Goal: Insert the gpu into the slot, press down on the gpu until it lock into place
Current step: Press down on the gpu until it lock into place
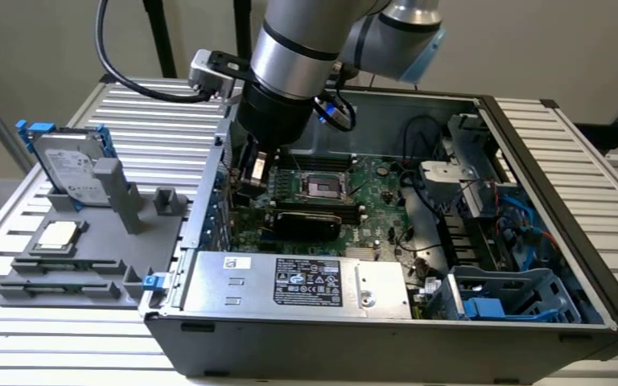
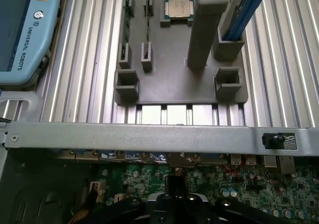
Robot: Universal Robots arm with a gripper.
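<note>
1. One arm reaches down into the open computer case (image 1: 524, 265), its gripper (image 2: 177, 204) low over the green motherboard (image 1: 379, 189)
2. The jaws hold nothing (they are shut)
3. The gpu (image 1: 306, 224) lies across the motherboard, beside the silver power supply (image 1: 298, 281), seemingly for seating

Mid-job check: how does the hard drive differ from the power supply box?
The hard drive stands on edge in the gray fixture outside the case; the power supply box lies flat inside the case. The hard drive is smaller than the power supply box and carries blue clips. Both are silver with labels.
</note>
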